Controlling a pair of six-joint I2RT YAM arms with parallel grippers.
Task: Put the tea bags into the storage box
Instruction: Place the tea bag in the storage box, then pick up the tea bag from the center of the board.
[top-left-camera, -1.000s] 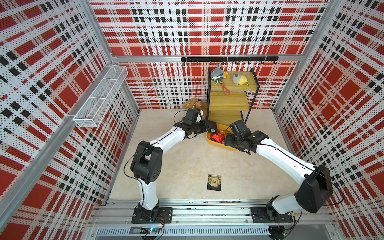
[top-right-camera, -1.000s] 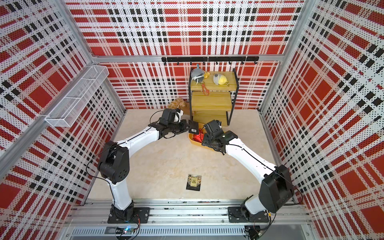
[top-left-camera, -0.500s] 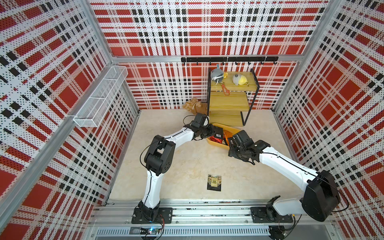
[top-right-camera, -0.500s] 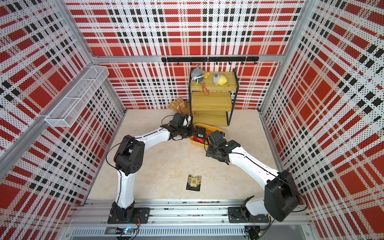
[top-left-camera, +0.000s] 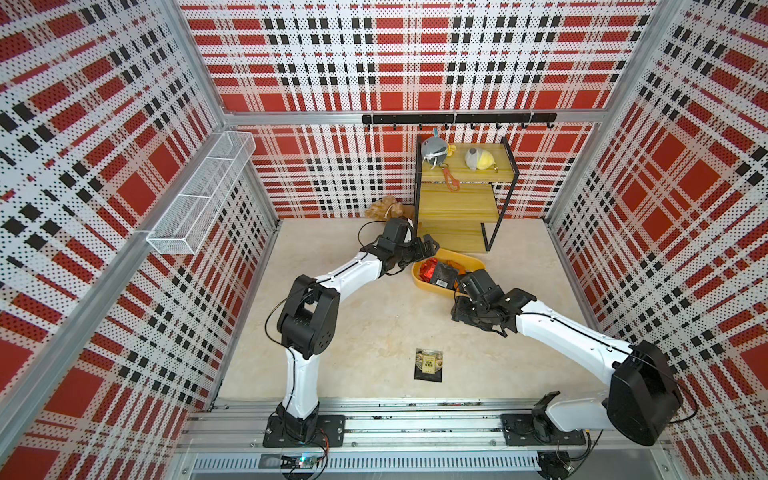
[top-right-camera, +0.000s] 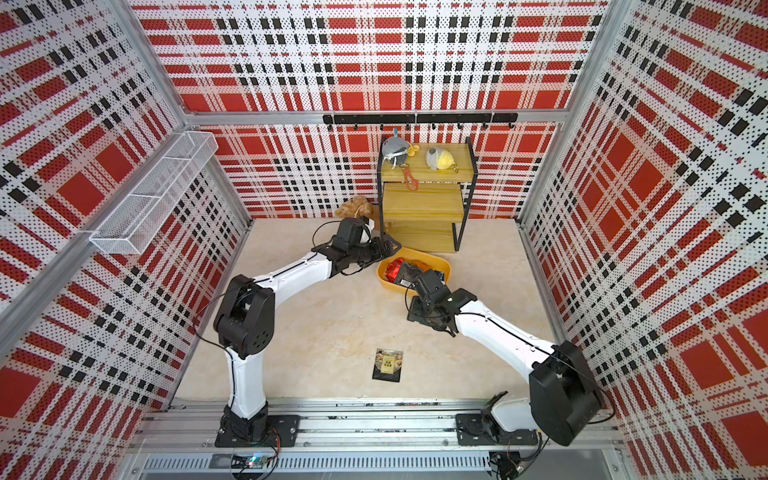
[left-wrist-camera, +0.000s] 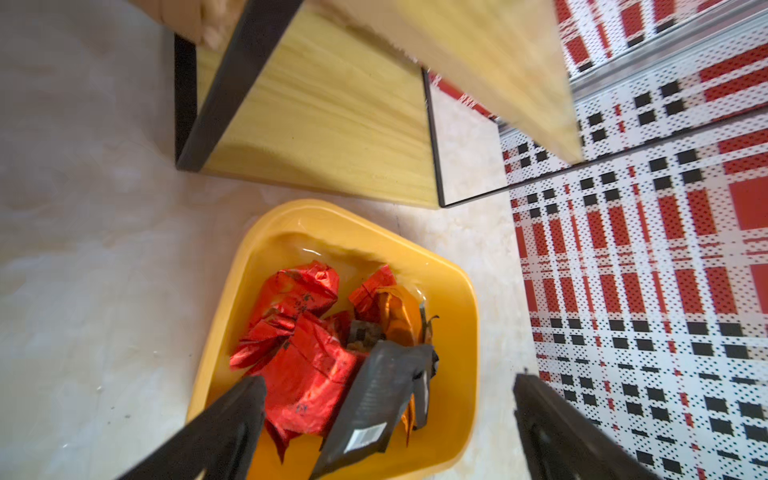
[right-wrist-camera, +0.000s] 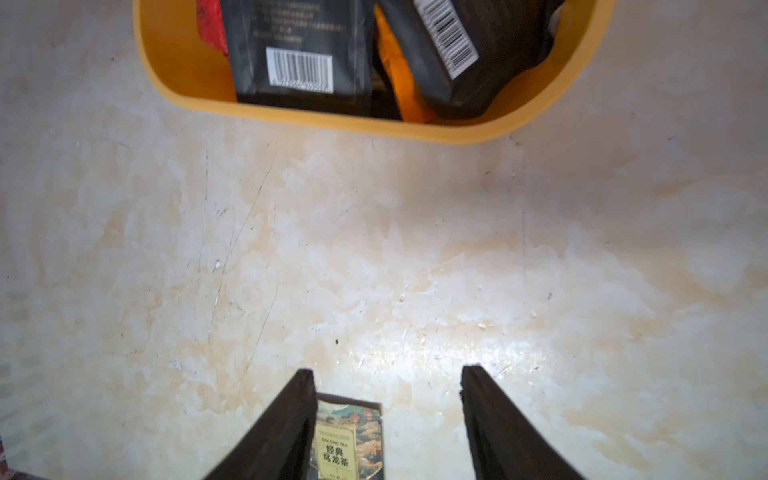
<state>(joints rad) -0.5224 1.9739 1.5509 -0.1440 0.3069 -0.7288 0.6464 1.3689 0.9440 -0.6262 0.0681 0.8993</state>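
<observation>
- Presently, the storage box (top-left-camera: 471, 262) sits on the table (top-left-camera: 374, 332), just in front of the wooden shelf rack (top-left-camera: 457, 203).
- Tea bags (left-wrist-camera: 299, 332): red, orange and black ones are heaped inside the box. A black barcode sachet (left-wrist-camera: 374, 399) leans tilted on the heap.
- One labelled sachet (top-left-camera: 429, 365) lies flat on the table, well apart from the box.
- Left gripper (left-wrist-camera: 384, 384): over the box's back-left end, jaws spread wide, gripping nothing.
- Right gripper (right-wrist-camera: 387, 372): above bare table beside the box, jaws apart, empty.
</observation>
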